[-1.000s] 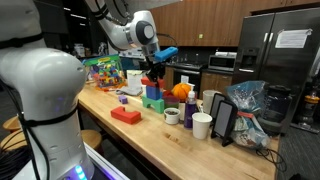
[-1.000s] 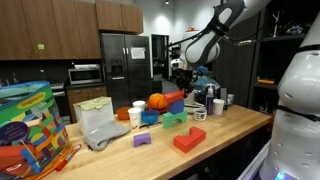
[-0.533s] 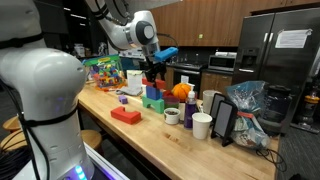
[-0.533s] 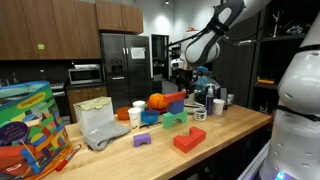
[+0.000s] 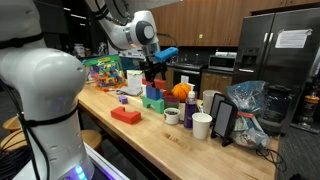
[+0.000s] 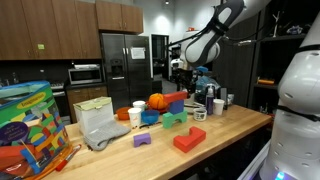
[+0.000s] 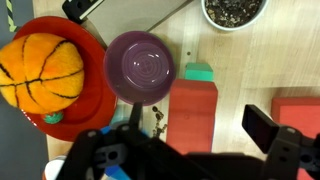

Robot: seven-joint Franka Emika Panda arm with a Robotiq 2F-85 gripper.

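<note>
1. The gripper (image 7: 180,140) is seen from the wrist view with its fingers (image 7: 263,125) wide apart, and nothing is held.
2. A red block (image 7: 193,112) is seen below, between the fingers, and is not touched by them.
3. In an exterior view, the red block is stacked on a blue block (image 5: 152,103) on the wooden table (image 5: 150,140).
4. A purple bowl (image 7: 140,67) is placed just beside the red block.
5. An orange ball (image 7: 45,65) is kept on a red plate (image 7: 98,92) near the bowl.

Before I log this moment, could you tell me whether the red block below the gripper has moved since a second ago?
No. The red block stays where it was, just beside the orange ball, with no shift either way.
</note>
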